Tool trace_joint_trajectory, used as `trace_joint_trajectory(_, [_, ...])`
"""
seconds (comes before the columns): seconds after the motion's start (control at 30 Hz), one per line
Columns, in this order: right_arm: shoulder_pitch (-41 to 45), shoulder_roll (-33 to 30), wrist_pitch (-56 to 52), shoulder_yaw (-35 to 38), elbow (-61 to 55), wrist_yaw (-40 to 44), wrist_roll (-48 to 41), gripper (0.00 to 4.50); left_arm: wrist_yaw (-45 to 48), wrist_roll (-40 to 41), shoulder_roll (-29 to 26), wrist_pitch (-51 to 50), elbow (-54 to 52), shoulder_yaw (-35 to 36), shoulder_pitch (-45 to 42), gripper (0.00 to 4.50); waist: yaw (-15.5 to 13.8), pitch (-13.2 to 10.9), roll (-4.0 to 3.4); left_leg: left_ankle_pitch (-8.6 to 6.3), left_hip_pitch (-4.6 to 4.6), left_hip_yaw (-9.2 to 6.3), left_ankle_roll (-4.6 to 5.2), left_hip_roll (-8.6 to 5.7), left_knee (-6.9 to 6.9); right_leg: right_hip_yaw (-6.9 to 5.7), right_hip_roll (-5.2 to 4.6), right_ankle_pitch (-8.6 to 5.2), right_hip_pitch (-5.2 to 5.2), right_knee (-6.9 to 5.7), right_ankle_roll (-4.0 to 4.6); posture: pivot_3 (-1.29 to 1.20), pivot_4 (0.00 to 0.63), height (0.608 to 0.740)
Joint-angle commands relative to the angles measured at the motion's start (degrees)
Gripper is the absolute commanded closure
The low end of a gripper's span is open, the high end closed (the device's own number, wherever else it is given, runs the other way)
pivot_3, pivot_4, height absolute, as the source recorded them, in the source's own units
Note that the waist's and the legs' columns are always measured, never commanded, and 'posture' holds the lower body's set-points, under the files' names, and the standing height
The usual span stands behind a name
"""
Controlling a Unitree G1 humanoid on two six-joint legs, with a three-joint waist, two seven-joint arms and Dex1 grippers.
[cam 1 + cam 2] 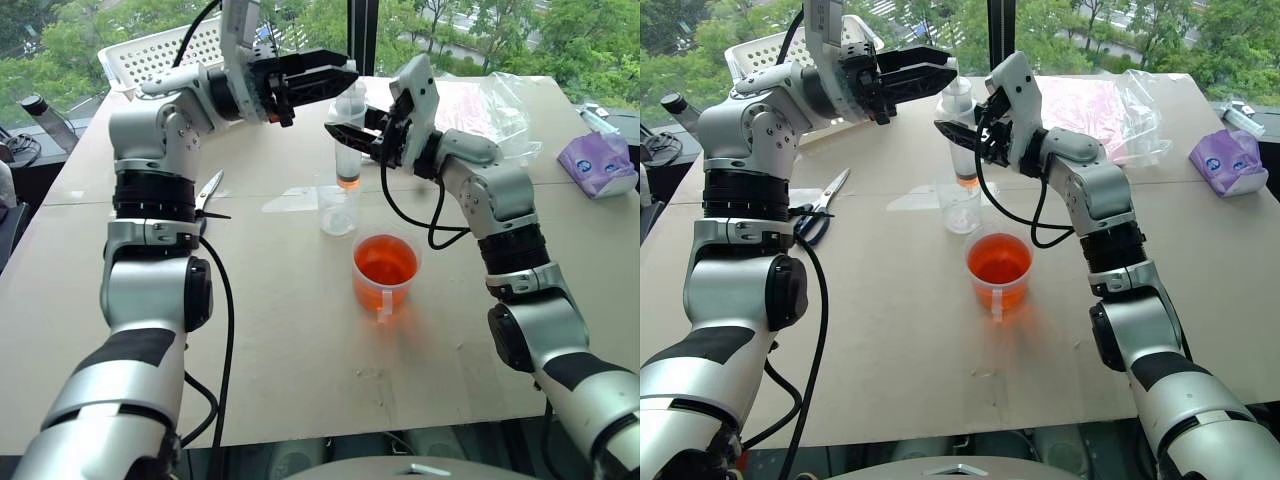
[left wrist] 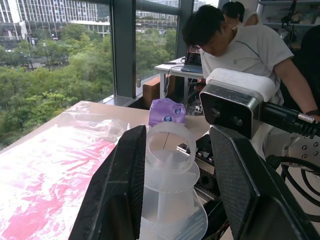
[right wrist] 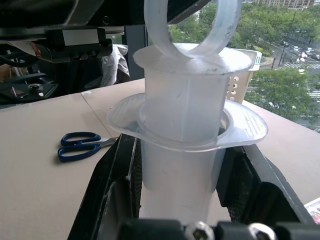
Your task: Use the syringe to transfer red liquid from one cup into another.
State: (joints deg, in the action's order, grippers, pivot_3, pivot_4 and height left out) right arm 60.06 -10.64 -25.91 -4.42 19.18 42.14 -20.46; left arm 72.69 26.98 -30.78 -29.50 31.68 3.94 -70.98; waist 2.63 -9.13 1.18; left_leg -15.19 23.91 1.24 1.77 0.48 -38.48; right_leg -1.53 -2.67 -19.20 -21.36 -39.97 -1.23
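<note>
Syringe (image 1: 349, 135): clear plastic, thick round barrel, held upright above the small cup (image 1: 338, 207). A wide flat flange and a white plunger with a ring top are seen in the right wrist view; a little orange-red liquid (image 1: 347, 182) sits at the barrel's lower end. The tip is hard to make out against the cup rim below it.

Right gripper (image 1: 352, 138): two black fingers clamped tight on the barrel just under the flange, pointing toward the robot's left.

Left gripper (image 1: 335, 80): two black fingers parted, set on either side of the plunger's ring top, as the left wrist view shows. Whether the pads press the ring cannot be told.

Small cup: plain clear plastic, no handle, standing on the table (image 1: 300, 350) directly beneath the syringe. Its contents cannot be read.

Handled cup (image 1: 385, 273): wider clear plastic, flat tab down the near side, filled in part with translucent orange-red liquid. It stands near the small cup, toward the robot and slightly right, apart from it.

Table: pale matte board, seams visible, near edge in view; open surface lies in front of the handled cup.

Other items: blue-handled scissors (image 1: 820, 210) at the left, partly hidden by the left arm; white perforated basket (image 1: 160, 52) at the far left corner; crumpled clear plastic sheet with pink beneath (image 1: 480, 105) at the far right; purple packet (image 1: 598, 163) near the right edge. A person in a white shirt (image 2: 240, 47) is seen beyond the table.
</note>
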Motion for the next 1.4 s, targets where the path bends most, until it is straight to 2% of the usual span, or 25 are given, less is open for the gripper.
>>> trace_joint_trajectory(0.03, [3.14, 0.30, 1.87, 1.54, -0.43, 0.08, -0.03, 2.94, 1.01, 0.01, -0.70, 0.20, -1.64, 0.10, -0.50, 2.51, 0.00, 0.00, 0.00, 0.00, 0.00, 0.00, 0.00, 0.00, 0.00, 0.00, 0.00, 0.00, 0.00, 0.00, 0.00, 0.00, 0.150, 0.740])
trace_joint_trajectory(1.17, [5.41, 0.49, 3.56, 2.12, -1.05, 1.74, 0.80, 2.94, -0.09, -3.81, 0.66, 2.51, 0.77, -1.36, -0.15, 2.51, -0.06, 0.00, 0.00, 0.00, 0.00, 0.00, 0.00, 0.00, -0.01, 0.00, 0.00, 0.00, 0.00, 0.00, 0.00, 0.00, 0.150, 0.740])
trace_joint_trajectory(1.2, [5.46, 0.45, 3.55, 2.11, -0.97, 1.86, 0.78, 2.94, -0.30, -3.71, 0.77, 2.55, 1.05, -1.13, -0.38, 3.03, -0.07, 0.00, 0.00, 0.00, 0.00, 0.00, 0.00, 0.00, -0.01, 0.00, 0.00, 0.00, 0.00, 0.00, 0.00, 0.00, 0.150, 0.740])
trace_joint_trajectory(1.27, [5.47, 0.40, 3.56, 2.09, -0.90, 1.96, 0.80, 2.94, -0.57, -3.87, 0.84, 2.75, 1.35, -1.09, -0.60, 3.58, -0.07, 0.00, 0.00, 0.00, 0.00, 0.00, 0.00, 0.00, -0.01, 0.00, 0.00, 0.00, 0.00, 0.00, 0.00, 0.00, 0.150, 0.740])
trace_joint_trajectory(1.4, [5.39, 0.34, 3.44, 2.17, -1.04, 1.95, 0.79, 2.94, 0.08, -4.33, 0.63, 2.88, 0.71, -1.58, 0.11, 3.63, -0.06, 0.00, 0.00, 0.00, 0.00, 0.00, 0.00, 0.00, -0.01, -0.01, 0.00, 0.00, 0.00, 0.00, 0.00, 0.00, 0.150, 0.740])
